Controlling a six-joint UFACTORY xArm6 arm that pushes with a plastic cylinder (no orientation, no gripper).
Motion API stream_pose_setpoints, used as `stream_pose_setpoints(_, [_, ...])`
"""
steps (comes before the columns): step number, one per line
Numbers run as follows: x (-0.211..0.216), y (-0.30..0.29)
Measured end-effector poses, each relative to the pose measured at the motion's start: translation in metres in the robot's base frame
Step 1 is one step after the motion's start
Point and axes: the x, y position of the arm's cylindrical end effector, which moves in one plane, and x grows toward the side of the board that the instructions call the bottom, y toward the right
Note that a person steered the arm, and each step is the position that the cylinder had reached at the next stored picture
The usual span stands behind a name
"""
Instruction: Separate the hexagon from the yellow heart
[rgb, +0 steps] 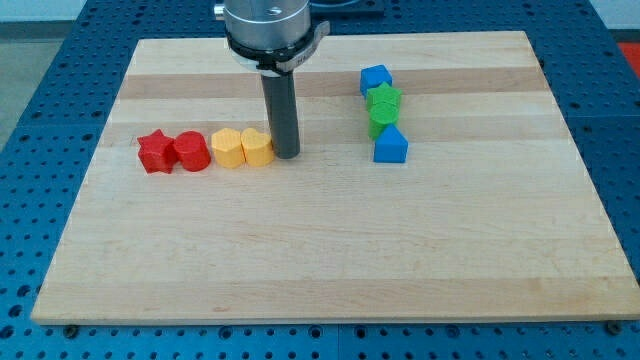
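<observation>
A yellow hexagon (228, 148) and a yellow heart (257, 147) sit side by side, touching, left of the board's middle. The hexagon is on the left, the heart on the right. My tip (285, 155) stands right against the heart's right side. Left of the hexagon, a red round block (191, 151) touches it, and a red star (154, 152) sits at the far left of this row.
A column of blocks stands right of the rod: a blue block (376, 79) at the top, a green star (383, 100), a green block (382, 123) and a blue block (390, 146) at the bottom. The wooden board (330, 250) lies on a blue perforated table.
</observation>
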Motion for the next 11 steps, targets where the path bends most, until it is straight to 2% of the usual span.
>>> stream_pose_setpoints(2, [0.014, 0.004])
stream_pose_setpoints(3, [0.045, 0.003])
stream_pose_setpoints(4, [0.061, -0.022])
stream_pose_setpoints(6, [0.06, -0.058])
stream_pose_setpoints(9, [0.001, -0.066])
stream_pose_setpoints(11, [-0.056, -0.081])
